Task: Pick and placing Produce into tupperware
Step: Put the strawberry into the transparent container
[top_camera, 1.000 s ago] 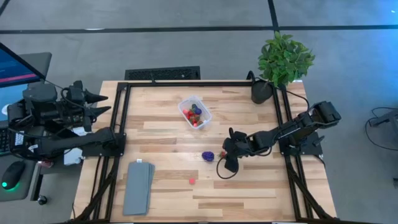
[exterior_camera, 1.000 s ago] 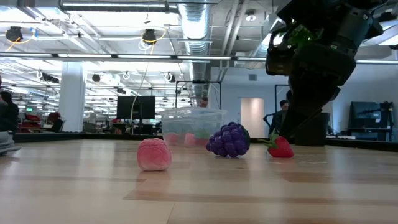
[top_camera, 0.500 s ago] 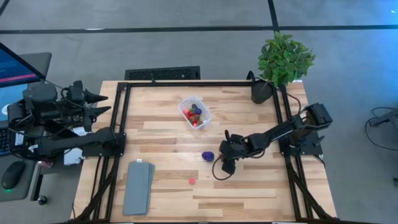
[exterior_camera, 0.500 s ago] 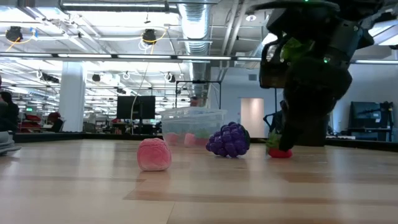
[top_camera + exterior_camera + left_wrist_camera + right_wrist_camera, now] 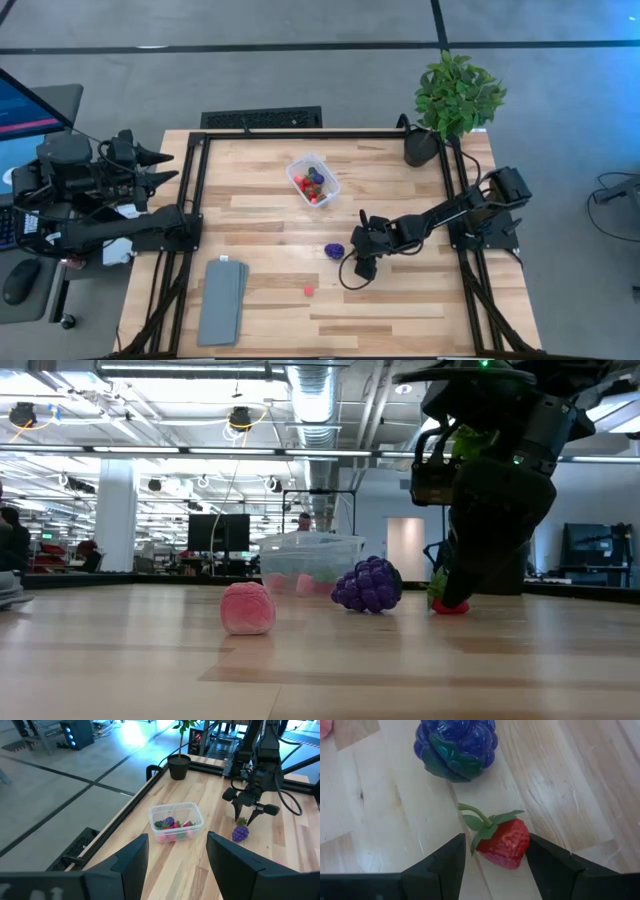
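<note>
Tupperware (image 5: 314, 180) holds mixed produce; right claw (image 5: 492, 857) spread around strawberry (image 5: 502, 841) w/o contact; left claw (image 5: 175, 852) spread.

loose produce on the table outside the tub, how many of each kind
grape cluster: 1
strawberry: 1, between the right gripper fingers
pink piece: 1
total: 3 loose; the pieces already in the tupperware are not counted

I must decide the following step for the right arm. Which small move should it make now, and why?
Probably close the right pincer on the strawberry: the berry lies on the table between its open fingers, beside the grape cluster, so a grip seems ready before lifting toward the tupperware.
</note>
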Controlling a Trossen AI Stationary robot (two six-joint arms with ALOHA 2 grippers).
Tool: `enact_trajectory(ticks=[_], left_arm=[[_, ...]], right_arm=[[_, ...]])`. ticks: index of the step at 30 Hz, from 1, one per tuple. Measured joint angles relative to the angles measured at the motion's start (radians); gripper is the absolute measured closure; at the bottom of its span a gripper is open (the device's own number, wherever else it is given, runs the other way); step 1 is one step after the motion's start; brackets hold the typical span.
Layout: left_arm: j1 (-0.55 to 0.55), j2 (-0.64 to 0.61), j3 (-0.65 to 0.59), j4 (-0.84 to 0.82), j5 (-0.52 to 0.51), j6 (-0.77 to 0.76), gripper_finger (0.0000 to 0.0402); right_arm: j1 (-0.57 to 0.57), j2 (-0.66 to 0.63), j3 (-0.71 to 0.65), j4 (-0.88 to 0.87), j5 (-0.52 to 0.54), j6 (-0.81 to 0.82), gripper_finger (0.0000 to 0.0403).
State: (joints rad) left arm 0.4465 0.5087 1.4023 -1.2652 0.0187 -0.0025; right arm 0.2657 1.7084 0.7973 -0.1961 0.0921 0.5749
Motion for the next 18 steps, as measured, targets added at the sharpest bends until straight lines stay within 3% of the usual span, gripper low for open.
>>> enact_trajectory(ticks=[12,18], left_arm=[[0.000,0.000,0.000,0.000,0.000,0.000,0.0212],[0.000,0.000,0.000,0.000,0.000,0.001,0.0212]], right_arm=[[-0.001,0.002,-0.002,-0.001,0.002,0.020,0.0225],[-0.001,0.002,-0.002,0.003,0.002,0.020,0.0228]])
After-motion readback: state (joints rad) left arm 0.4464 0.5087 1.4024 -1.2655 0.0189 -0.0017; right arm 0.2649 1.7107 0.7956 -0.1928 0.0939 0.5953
